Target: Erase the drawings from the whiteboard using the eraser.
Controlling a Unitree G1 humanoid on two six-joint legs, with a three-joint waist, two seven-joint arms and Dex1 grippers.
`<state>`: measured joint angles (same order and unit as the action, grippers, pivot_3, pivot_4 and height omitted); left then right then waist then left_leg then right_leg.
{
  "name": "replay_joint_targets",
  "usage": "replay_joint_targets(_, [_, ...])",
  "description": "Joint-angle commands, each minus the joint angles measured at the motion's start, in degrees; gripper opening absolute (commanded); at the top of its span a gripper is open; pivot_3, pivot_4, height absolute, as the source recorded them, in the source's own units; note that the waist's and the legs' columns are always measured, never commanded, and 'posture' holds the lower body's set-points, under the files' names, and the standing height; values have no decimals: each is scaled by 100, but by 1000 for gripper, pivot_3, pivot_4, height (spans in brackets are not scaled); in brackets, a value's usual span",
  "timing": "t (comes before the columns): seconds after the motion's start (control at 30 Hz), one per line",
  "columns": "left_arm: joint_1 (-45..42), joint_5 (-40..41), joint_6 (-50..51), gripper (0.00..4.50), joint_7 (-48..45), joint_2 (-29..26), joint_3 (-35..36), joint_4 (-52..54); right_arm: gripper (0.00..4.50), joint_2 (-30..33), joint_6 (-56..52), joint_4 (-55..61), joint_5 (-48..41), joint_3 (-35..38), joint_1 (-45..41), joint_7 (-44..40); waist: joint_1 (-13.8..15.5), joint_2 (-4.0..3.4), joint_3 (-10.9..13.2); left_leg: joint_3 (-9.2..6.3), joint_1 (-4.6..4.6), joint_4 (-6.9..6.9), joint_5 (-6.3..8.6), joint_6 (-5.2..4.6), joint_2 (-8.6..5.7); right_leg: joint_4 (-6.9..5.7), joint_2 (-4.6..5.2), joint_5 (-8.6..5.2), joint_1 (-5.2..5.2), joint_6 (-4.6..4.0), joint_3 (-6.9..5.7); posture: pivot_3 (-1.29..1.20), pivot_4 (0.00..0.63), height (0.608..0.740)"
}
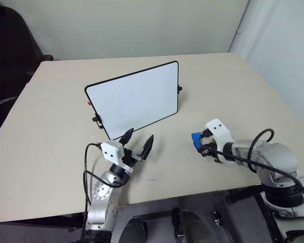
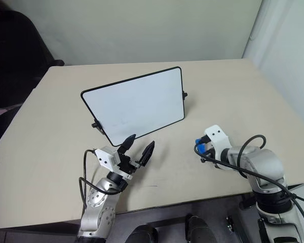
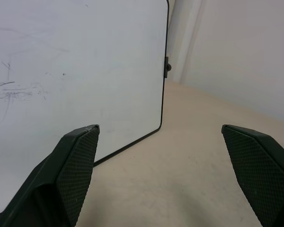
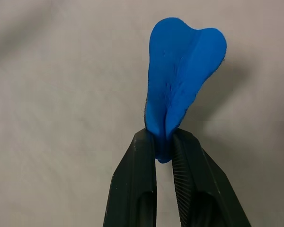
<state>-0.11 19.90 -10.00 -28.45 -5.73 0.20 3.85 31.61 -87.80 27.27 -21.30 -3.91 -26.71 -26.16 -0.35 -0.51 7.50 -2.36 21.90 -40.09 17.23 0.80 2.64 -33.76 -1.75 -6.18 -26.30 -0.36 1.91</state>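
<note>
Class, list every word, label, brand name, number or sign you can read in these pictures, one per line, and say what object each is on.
None: no readable text shows.
Whiteboard: no words or numbers; only faint grey smudges, which form no letters.
Blue eraser: plain, no label or brand.
Left tool and right tool: no lettering visible on the fingers or white housings.
Table: unmarked.

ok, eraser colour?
Bright blue; the eraser shows best in the right wrist view, pinched in the right claw.
</note>
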Motion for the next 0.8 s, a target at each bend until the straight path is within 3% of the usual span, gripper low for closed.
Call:
replay_joint_targets(0.03, [-88, -47, -136, 4500, -28, 40, -44, -3, 1543, 122, 136, 131, -90, -24, 18, -35, -2, 0, 0, 0, -1, 0, -1, -1, -1, 0, 0, 0, 1, 0, 0, 0, 150, 740])
replay_joint_targets(0.13, [-127, -52, -138, 4500, -27, 51, -50, -43, 2570, 177, 240, 97, -73, 10, 29, -18, 0, 0, 0, -2, 1, 0, -2, -3, -6, 3, -6, 0, 3, 2, -1, 0, 150, 740])
replay_joint_targets(0.3, [-100, -31, -132, 4500, -61, 45, -71, -28, 4363, 405, 1305, 556, -176, 419, 380, -311, 12, 0, 1, -6, 5, 2, -1, -5, -16, 11, -8, -3, 5, 8, -3, 0, 150, 740])
replay_joint_targets(0.43, [-74, -53, -129, 4500, -76, 52, -132, -11, 4363, 434, 2768, 761, -136, 915, 708, -546, 26, -1, 1, -14, 8, 3, 1, -9, -54, 12, -8, -16, 6, 27, 3, 0, 150, 740])
replay_joint_targets(0.57, [-114, -64, -143, 4500, -72, 55, -164, -66, 4363, -34, 3888, 709, -599, 1419, 924, -896, 32, -1, 1, -22, 7, 2, 6, -18, -59, 34, -5, -19, 21, 33, 7, 0, 150, 740])
replay_joint_targets(0.8, [-263, -10, -145, 4500, -106, 10, -73, -241, 4363, -558, 4662, 577, -708, 1231, 1006, -808, 34, -1, 1, -34, 4, 1, 9, -25, -39, 36, 5, -23, 24, 44, 13, 0, 150, 740])
